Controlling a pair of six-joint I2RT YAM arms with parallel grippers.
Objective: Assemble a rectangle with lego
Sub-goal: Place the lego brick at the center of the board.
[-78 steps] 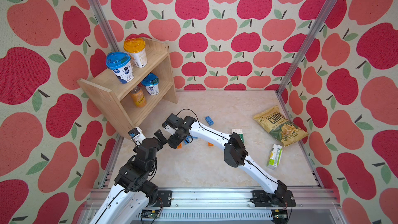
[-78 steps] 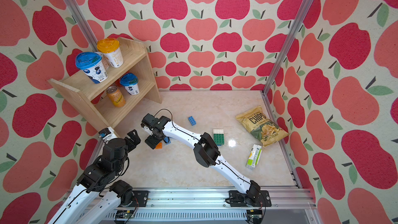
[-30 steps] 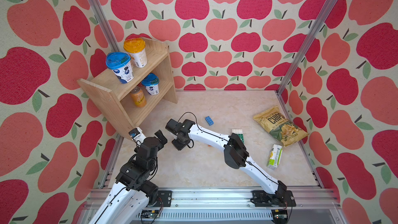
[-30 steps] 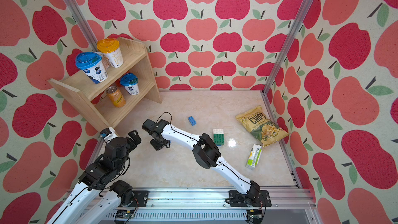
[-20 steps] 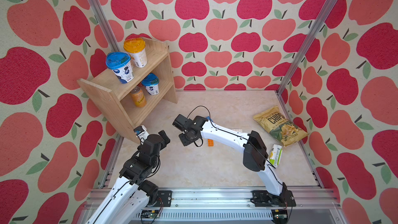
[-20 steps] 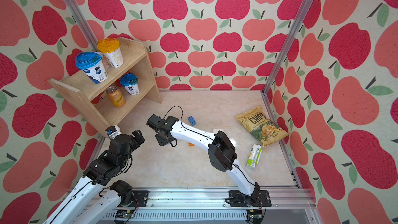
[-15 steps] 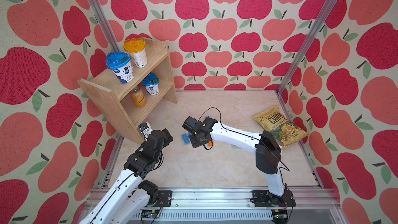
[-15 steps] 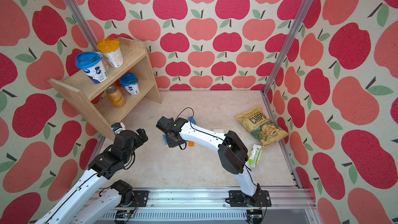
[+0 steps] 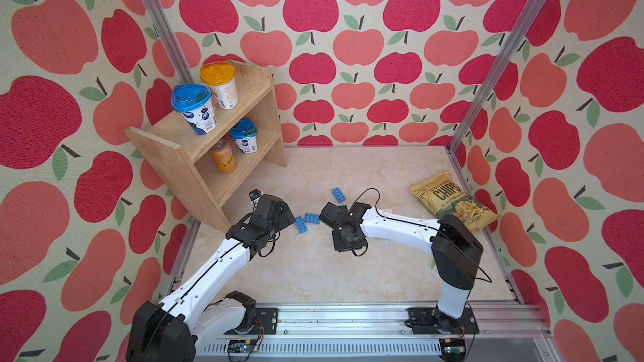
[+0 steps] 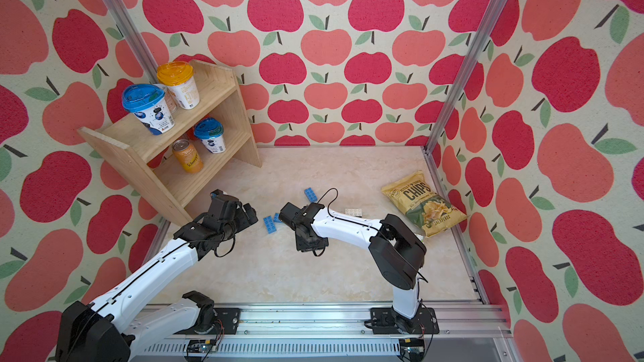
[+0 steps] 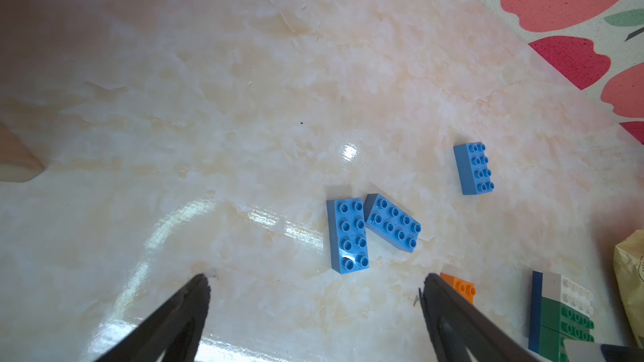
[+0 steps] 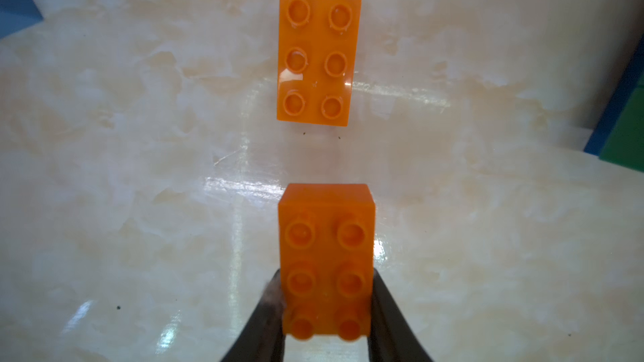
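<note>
**R arm back at mid-table w/ orange brick, L arm stretched fwd**

Both arms have shifted since the earlier frames. The right arm [image 9: 400, 229] has swung from the shelf side to mid-table, elbow now near the chips bag [image 9: 453, 203]. The left arm [image 9: 226, 259] has stretched fwd out of its folded pose.

Nearest, the right gripper [image 12: 326, 278] is clamped on the held orange brick [image 12: 326, 238]. Its fingers sit on the two long sides, studs up, long axis running straight out from the wrist. Just beyond, a second orange brick [image 12: 319, 55] lies flat on the table [image 12: 139, 168], studs up. Its long axis is on the same line, end facing end w/ a gap btwn. Only the right wrist view shows this grip; in both top views the wrist covers it.

The left gripper [image 11: 313, 282] hangs over bare table, jaws wide apart, nothing btwn them. Ahead of it, the near blue brick [image 11: 348, 235] and the angled blue brick [image 11: 392, 222] touch at a corner, axes splayed, studs up. Further on, the far blue brick [image 11: 474, 167] lies well apart, axis approx parallel to the near one.

A brick stack [image 11: 561, 318], white and green w/ a blue edge, shows in the left wrist view. In a top view only its white end clears the right arm.

Farthest are the chips bag by the right wall and the wooden shelf [image 9: 209, 154] at far left.
</note>
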